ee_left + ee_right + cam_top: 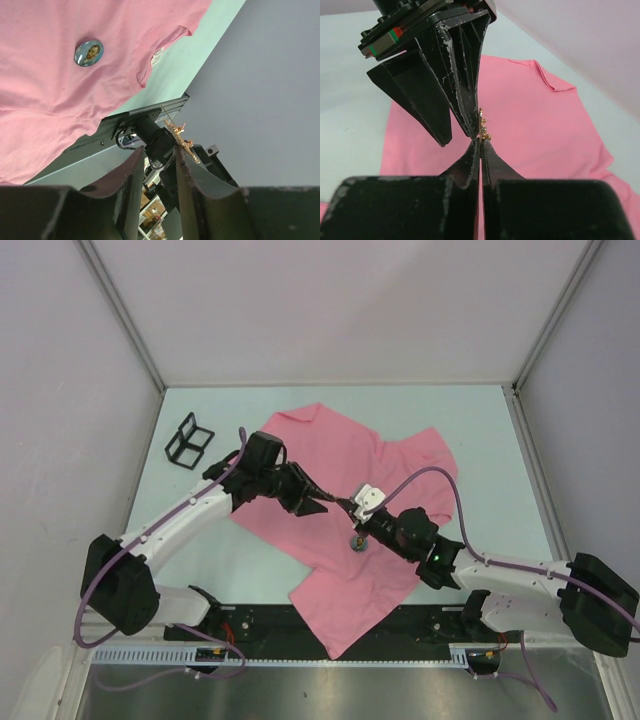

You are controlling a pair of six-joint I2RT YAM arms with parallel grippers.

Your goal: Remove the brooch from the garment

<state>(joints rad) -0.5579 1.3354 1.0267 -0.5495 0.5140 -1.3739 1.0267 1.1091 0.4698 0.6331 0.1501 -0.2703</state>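
Brooch [483,129], a small gold piece, sits right at the tips of my right gripper [480,145], whose jaws are pressed together on it, so I read that as the hold. It hangs in the air above the garment [310,440], apart from the cloth, which lies spread on the worktop [480,440]. My left gripper [159,150] meets it tip to tip, jaws slightly parted, with one finger [187,170] against the gold. I judge it is there to steady the piece or pass it across. A round picture badge [89,52] is on the pink cloth below; I take it as not my target.
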